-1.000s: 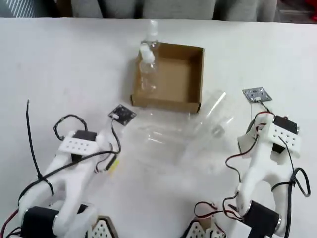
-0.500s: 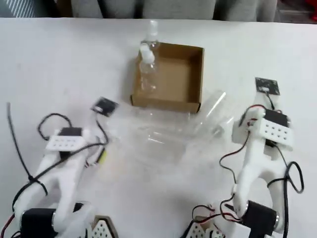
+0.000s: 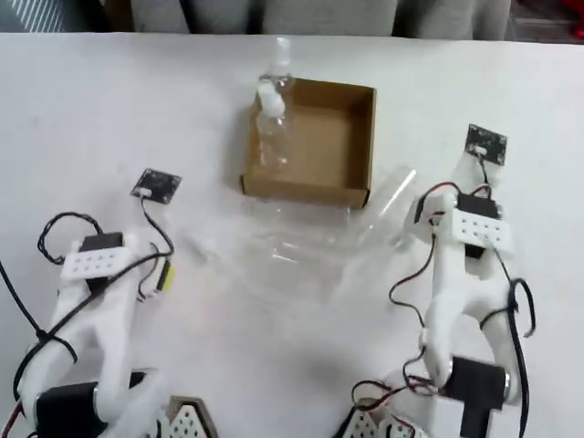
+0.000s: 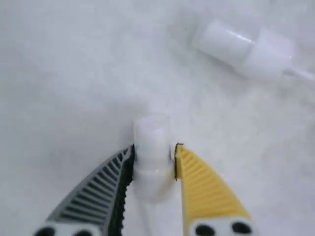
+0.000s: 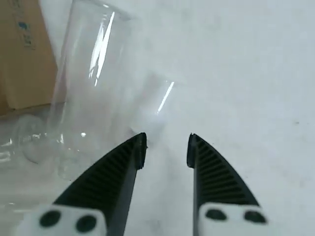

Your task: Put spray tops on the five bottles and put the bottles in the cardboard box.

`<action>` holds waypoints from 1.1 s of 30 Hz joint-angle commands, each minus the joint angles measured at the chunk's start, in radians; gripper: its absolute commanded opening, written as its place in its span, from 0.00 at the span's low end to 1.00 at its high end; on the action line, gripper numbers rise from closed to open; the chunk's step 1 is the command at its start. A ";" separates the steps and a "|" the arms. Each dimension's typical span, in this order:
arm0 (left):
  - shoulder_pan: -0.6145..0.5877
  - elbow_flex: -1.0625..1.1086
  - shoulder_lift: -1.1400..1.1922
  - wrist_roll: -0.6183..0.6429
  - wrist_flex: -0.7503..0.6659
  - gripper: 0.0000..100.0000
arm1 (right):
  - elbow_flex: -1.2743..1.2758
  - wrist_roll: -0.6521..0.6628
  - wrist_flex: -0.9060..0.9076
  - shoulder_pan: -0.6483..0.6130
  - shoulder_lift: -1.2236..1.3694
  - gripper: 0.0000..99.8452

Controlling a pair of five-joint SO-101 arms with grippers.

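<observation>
Left gripper [image 4: 153,149] is clamped on a white spray top [image 4: 151,130], jaws pinching its round body from both sides just over the table [image 4: 59,64]. A second spray top [image 4: 245,43] lies on its side near it. Both look like small, light, hard plastic: stiff enough to squeeze, but smooth, so hold square across the body. Right gripper [image 5: 166,142] is spread with nothing between the jaws, just beside a clear bottle [image 5: 93,83] lying on the table near the cardboard box [image 3: 351,137]. The loose bottles [image 3: 301,246] lie in a heap between the arms, in front of the box. I'd judge them empty, thin-walled, slick and prone to roll and dent, so take them at the neck or shoulder, not mid-body. Two capped bottles stand at the box's left wall.
</observation>
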 commanded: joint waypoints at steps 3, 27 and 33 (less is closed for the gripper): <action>-0.012 -0.063 -0.001 0.012 -0.021 0.03 | -0.115 -0.074 -0.059 -0.027 0.119 0.12; -0.012 -0.060 -0.001 0.011 -0.021 0.03 | -0.295 -0.031 0.104 -0.025 0.337 0.02; -0.013 -0.060 -0.001 0.011 -0.020 0.03 | -0.379 -0.021 0.285 0.038 0.236 0.02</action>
